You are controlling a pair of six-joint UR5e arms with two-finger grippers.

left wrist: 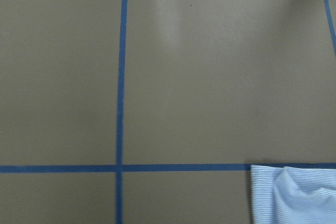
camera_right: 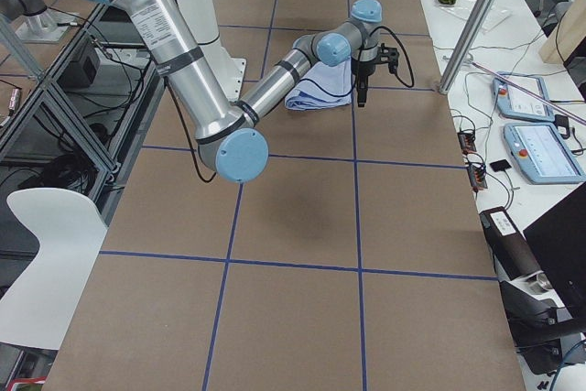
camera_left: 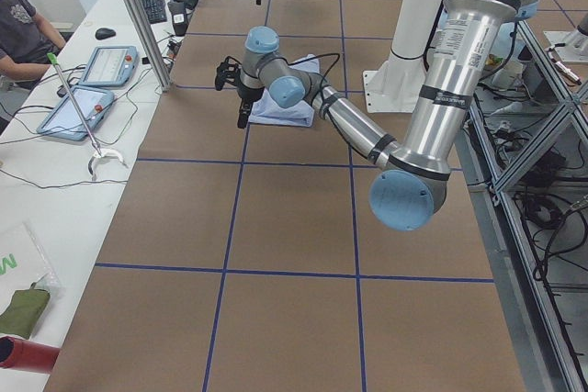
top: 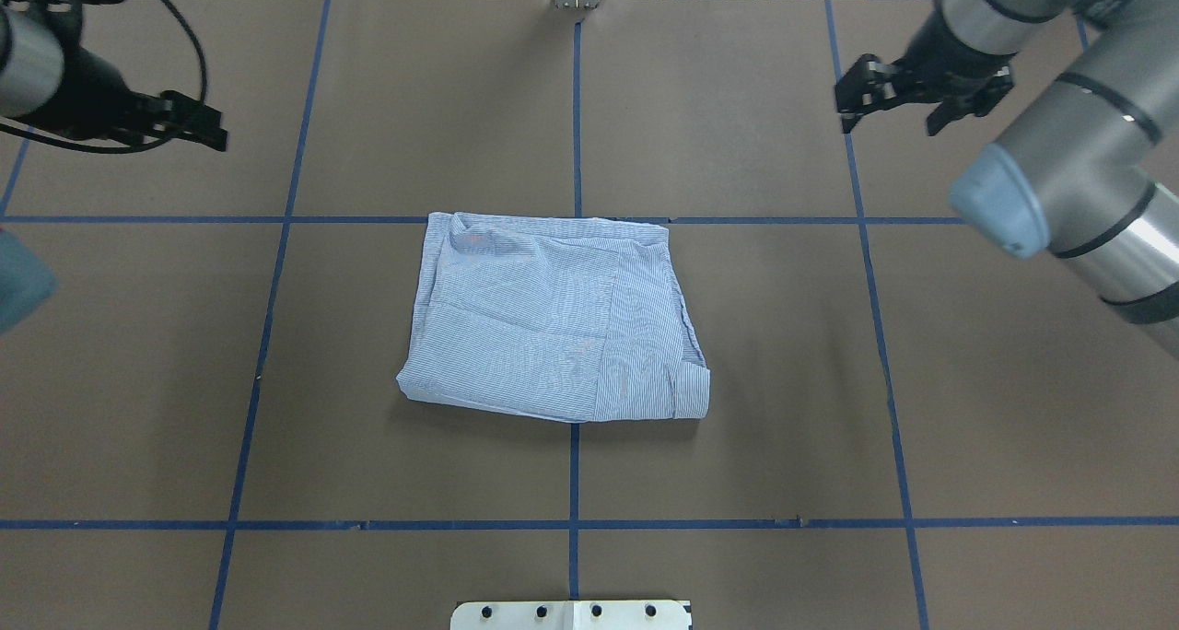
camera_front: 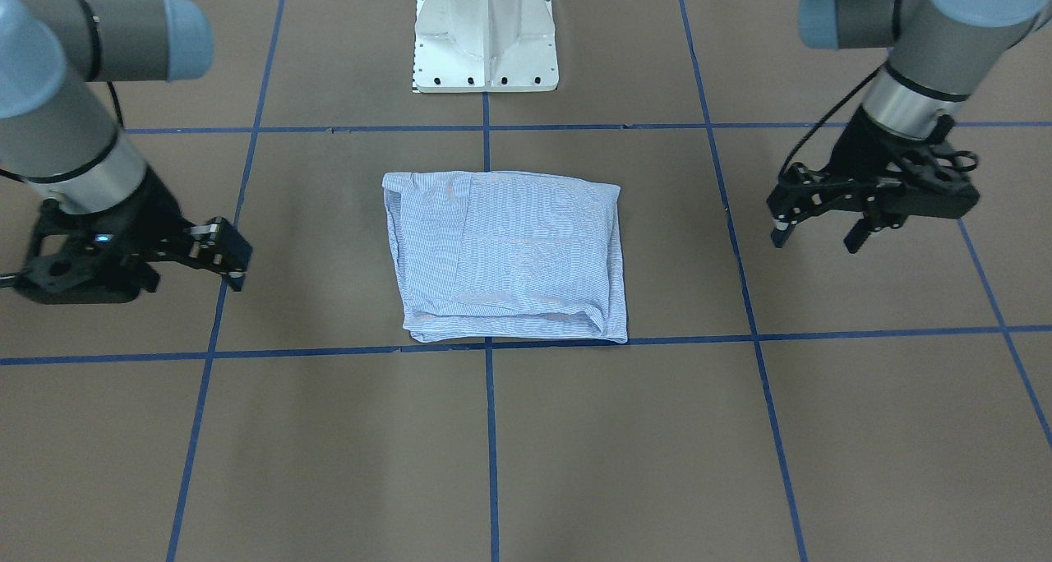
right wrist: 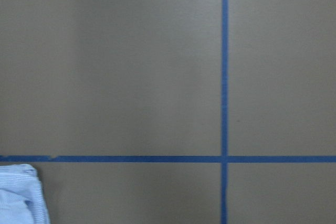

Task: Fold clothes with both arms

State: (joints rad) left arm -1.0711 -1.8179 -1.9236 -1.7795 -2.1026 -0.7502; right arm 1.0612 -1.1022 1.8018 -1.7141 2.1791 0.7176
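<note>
The clothes are one light blue-and-white striped shirt [camera_front: 505, 254] [top: 553, 321], folded into a flat rectangle at the table's centre. Neither gripper touches it. My left gripper [camera_front: 818, 241] [top: 207, 128] hovers over bare table well off the shirt's side, fingers spread open and holding nothing. My right gripper [top: 889, 125] [camera_front: 226, 260] hangs on the opposite side, equally far away, also open with nothing in it. The left wrist view catches only a corner of the shirt [left wrist: 291, 195] at the bottom right, and the right wrist view shows a shirt corner [right wrist: 21, 195] at the bottom left.
Blue tape lines [top: 576, 133] divide the brown table into squares. The white pedestal base [camera_front: 485, 32] stands behind the shirt. A side desk holds tablets [camera_left: 106, 66] and cables, with a seated person [camera_left: 23, 29] beside it.
</note>
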